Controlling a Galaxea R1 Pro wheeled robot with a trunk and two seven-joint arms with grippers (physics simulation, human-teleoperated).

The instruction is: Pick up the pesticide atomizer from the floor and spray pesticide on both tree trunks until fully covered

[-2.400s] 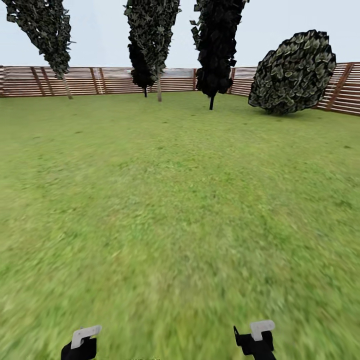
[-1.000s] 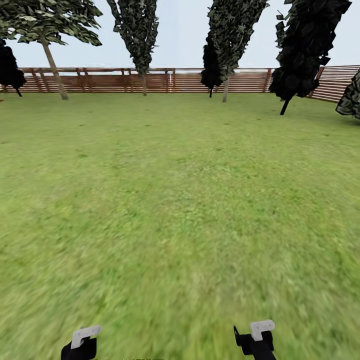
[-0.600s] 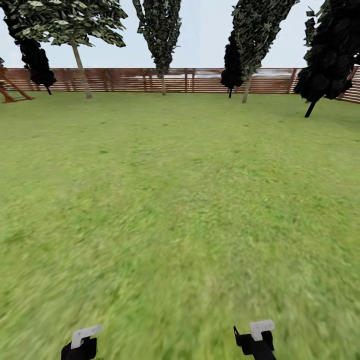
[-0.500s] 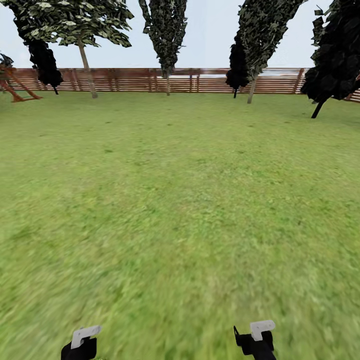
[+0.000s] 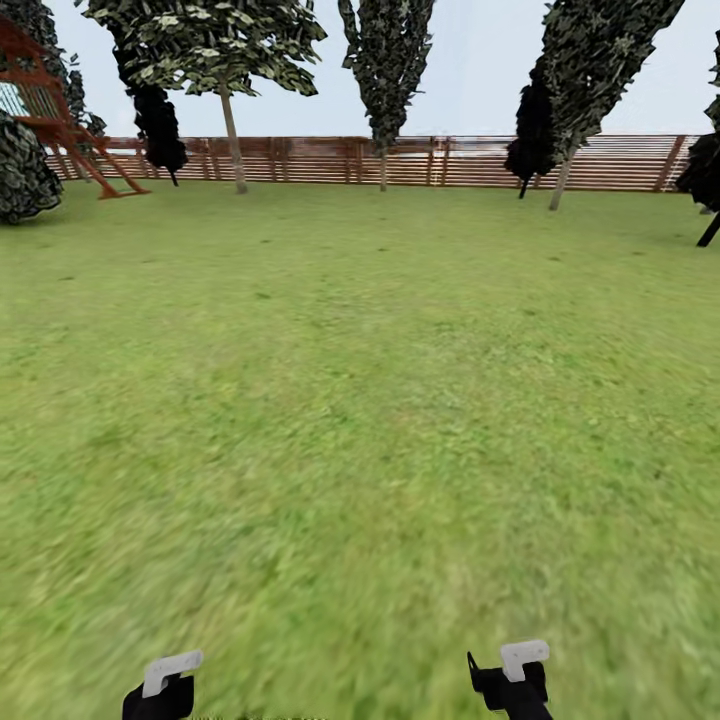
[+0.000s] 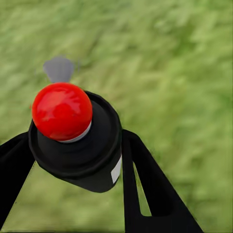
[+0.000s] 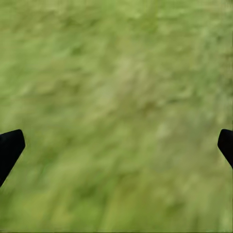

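Two black fingers [image 6: 145, 189] of left gripper [image 6: 73, 160] clamped around pesticide atomizer [image 6: 75, 138]; right gripper [image 7: 116, 145] spread wide, lawn [image 7: 116, 87] beyond.

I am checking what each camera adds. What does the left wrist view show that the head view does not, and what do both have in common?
The left wrist view alone shows the spray bottle, dark with a round red top, clamped between the two black fingers of the left gripper. The head view alone shows the wide lawn, the wooden fence, a slim pale tree trunk under a leafy crown, dark narrow trees, and a red playset at far left. Both show green grass below the robot and part of the left arm.
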